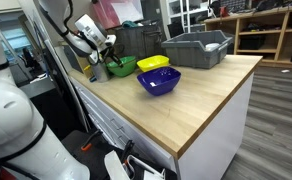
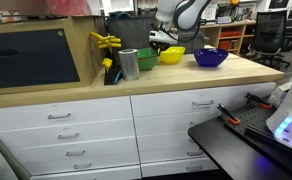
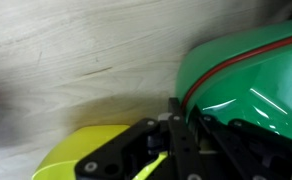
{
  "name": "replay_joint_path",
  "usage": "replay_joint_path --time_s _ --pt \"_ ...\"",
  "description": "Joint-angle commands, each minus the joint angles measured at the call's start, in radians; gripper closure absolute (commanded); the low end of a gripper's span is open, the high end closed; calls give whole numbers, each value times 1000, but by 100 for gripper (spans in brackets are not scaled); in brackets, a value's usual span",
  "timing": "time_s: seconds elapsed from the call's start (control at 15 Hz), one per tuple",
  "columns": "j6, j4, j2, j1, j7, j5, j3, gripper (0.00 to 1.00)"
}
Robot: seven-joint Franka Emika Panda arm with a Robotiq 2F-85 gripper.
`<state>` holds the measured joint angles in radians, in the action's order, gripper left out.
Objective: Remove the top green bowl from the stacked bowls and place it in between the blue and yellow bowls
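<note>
your pincer (image 1: 104,47) hangs over the green bowls (image 1: 119,69) at the back of the tabletop (image 1: 211,100), and it seems to be touching them. its jaws are nearly together: in the wrist view the pincer (image 3: 176,140) is a dark mass at the bottom edge, and the green rim seems to be held.

the green bowls sit nested beside a metal cup (image 2: 128,63). the yellow bowl (image 1: 153,64) is next to them and the blue bowl (image 1: 159,82) lies just past it, the 2 very near each other. in the wrist view the green bowls (image 3: 254,95) fill the right side and the yellow bowl (image 3: 81,155) the lower left, with bare wood between.

the grasp looks already made. keep the pincer closed on the green rim, 1 jaw inside and 1 outside. the dark line across the green in the wrist view may be the seam between the 2 rims, so make sure you have only the upper 1. lift straight up and watch that the lower bowl does not ride along. the gap between blue and yellow looks tight, so expect to set the bowl down slowly and squarely.
</note>
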<state>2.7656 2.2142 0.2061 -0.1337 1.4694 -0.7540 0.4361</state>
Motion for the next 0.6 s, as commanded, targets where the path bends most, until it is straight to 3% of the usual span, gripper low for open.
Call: replay_joint_path --time_s 0.0,0.53 --pt "-44 43 -99 -24 -90 47 16 97" --pt "-77 194 -246 -24 -221 168 5 97"
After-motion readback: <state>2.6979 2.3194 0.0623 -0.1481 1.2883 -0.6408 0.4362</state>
